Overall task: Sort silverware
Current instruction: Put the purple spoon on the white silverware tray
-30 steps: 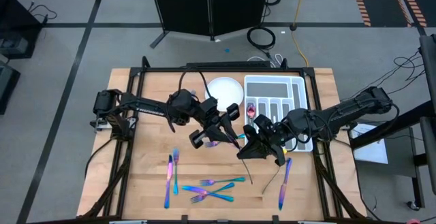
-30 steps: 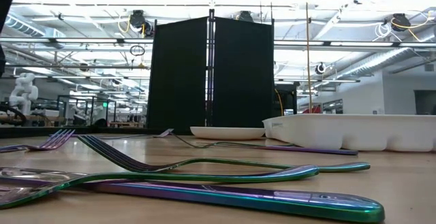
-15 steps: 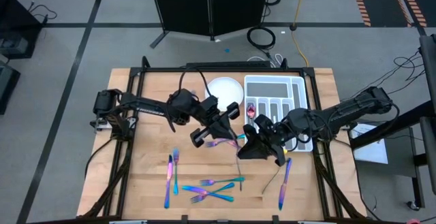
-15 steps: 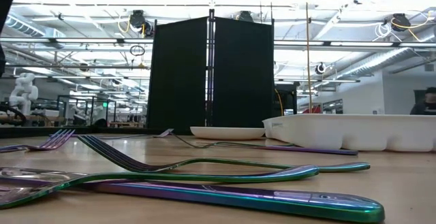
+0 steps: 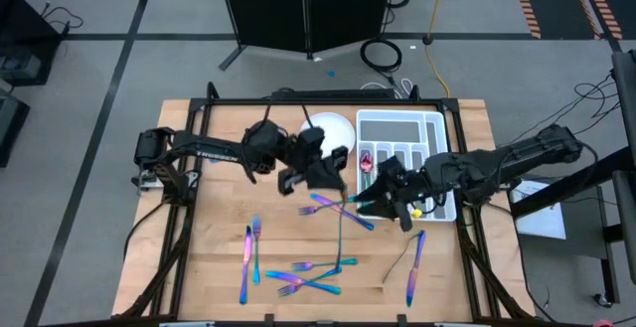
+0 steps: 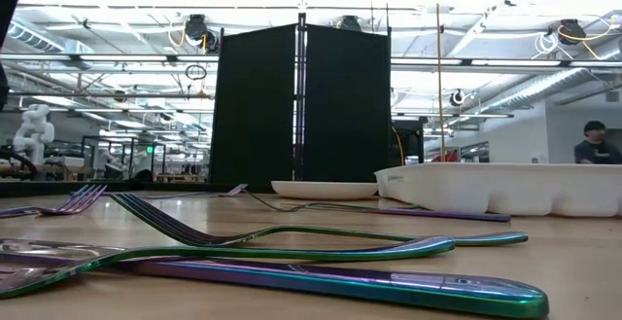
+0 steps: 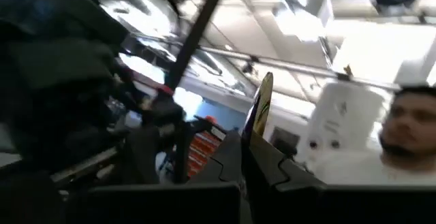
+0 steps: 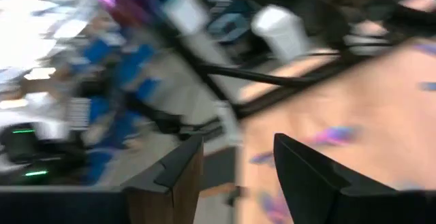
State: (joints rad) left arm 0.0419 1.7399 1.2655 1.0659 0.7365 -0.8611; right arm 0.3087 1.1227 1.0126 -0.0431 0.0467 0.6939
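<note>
My left gripper [image 5: 330, 180] hangs above the table's middle, shut on one iridescent piece of silverware [image 5: 343, 211] that slants in the air toward the table's right. My right gripper [image 5: 376, 198] stands open just right of that piece, and nothing lies between its fingers [image 8: 303, 173] in the right wrist view. More silverware lies flat on the table: a knife and fork [image 5: 248, 252] near left, several forks [image 5: 310, 273] near the middle, and a knife [image 5: 412, 267] near right. My left gripper pinches the slim piece between its two shut fingers [image 7: 225, 163]. A narrow stretch of the piece [image 7: 261, 101] sticks out past the fingertips, edge-on. Which end the fingers hold I cannot tell. The piece is lifted clear of the table.
A round white plate [image 5: 328, 128] and a white compartmented tray [image 5: 402, 128] stand at the table's far side, and the tray has a red thing [image 5: 366, 158] in one slot. A person [image 7: 405, 125] shows beyond the table. The low view shows forks [image 6: 292, 237] and a knife [image 6: 340, 283] close by.
My right gripper has let go of the piece and shifted a little toward the table's far edge, its fingers now apart. My left gripper has taken the piece, rolled its wrist and shifted a little toward the far edge. The piece now slants out long where the two grippers met.
</note>
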